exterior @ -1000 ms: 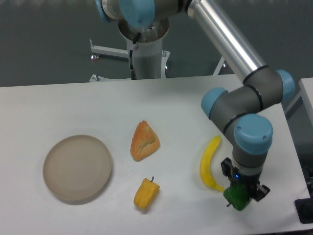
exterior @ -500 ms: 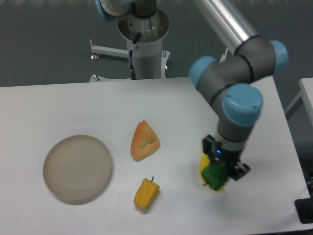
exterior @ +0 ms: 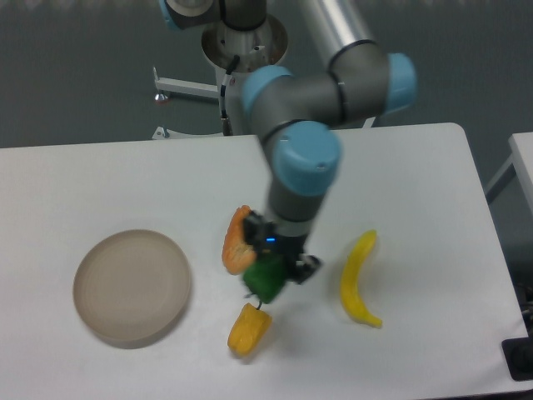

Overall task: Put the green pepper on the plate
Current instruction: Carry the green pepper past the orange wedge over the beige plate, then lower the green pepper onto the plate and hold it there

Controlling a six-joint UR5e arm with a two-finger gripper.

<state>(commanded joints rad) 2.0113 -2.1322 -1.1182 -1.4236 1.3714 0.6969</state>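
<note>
White table (exterior: 125, 175), dark grey wall behind. Gripper (exterior: 272, 265) at frame centre clamps green pepper (exterior: 266, 279) w/ stem pointing down, long axis approx vertical; plate (exterior: 132, 287) lower left.

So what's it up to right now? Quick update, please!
Gripper shut on green pepper, carried above the table. Plate to the left, bare. Yellow pepper just below the load; nothing between it and plate.

Stuff you can't quite see here

The arm (exterior: 296, 167) covers the right side of the orange bread wedge (exterior: 236, 242), the gripper (exterior: 271, 265) fingertips are too small to make out, and the arm's base (exterior: 237, 21) runs off the top.
</note>
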